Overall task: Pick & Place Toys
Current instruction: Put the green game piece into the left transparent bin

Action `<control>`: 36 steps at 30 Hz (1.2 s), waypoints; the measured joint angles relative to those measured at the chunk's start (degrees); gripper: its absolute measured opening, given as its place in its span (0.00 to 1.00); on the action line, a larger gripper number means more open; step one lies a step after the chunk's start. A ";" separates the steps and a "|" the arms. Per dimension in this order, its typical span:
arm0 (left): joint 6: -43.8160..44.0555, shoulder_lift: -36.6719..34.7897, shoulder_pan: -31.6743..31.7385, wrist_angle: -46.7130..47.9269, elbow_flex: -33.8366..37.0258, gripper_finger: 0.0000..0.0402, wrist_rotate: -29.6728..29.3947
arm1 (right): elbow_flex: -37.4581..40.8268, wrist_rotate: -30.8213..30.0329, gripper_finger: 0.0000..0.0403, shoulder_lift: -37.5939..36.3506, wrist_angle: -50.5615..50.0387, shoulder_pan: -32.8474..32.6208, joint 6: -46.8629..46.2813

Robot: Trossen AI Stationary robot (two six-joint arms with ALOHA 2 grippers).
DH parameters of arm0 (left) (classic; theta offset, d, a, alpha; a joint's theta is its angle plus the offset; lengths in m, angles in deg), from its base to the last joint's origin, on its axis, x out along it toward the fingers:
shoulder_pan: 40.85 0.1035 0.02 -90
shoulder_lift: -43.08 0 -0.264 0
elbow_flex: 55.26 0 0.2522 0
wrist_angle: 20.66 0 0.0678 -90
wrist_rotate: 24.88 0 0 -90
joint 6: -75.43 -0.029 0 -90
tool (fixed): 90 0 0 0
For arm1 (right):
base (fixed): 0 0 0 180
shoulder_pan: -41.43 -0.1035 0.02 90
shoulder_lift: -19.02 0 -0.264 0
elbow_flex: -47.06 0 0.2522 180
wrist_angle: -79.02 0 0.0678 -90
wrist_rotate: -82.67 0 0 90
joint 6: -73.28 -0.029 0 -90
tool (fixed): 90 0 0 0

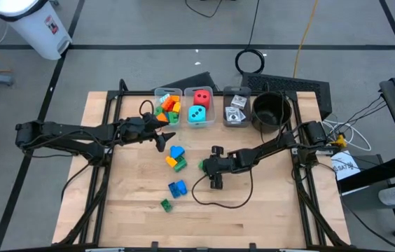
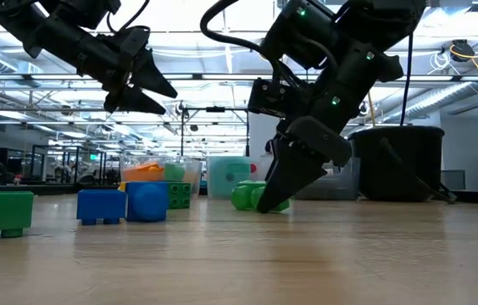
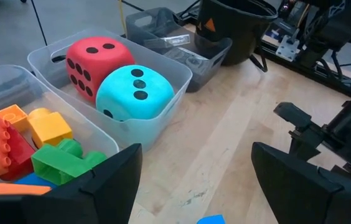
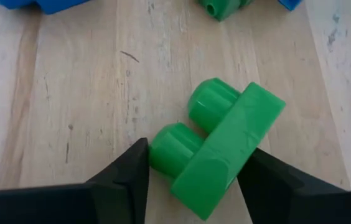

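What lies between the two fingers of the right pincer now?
A green brick lies on the table between the fingers of the open right pincer, its two studs toward one finger. The right wrist view shows this best.

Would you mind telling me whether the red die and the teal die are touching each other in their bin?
Touching. The left wrist view shows the teal die pressed against the red die, with no gap between them.

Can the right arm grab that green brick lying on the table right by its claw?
Probably yes. The right gripper is down at the table with its fingers open on either side of the green brick, and nothing sits between them. The other bricks lie apart from it.
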 joint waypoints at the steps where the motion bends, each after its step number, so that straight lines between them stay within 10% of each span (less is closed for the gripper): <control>1: 0.14 0.00 0.00 -0.05 0.00 0.77 0.00 | 0.00 0.00 0.43 0.00 -0.01 0.00 0.02; 21: 9.94 4.27 0.00 -2.71 -0.07 0.77 -0.29 | 0.11 -0.39 0.43 -3.99 -0.59 -1.29 5.67; 36: 11.66 23.67 -3.87 -32.78 -1.08 0.77 25.00 | 0.07 -19.84 0.43 -8.47 2.35 -6.70 16.94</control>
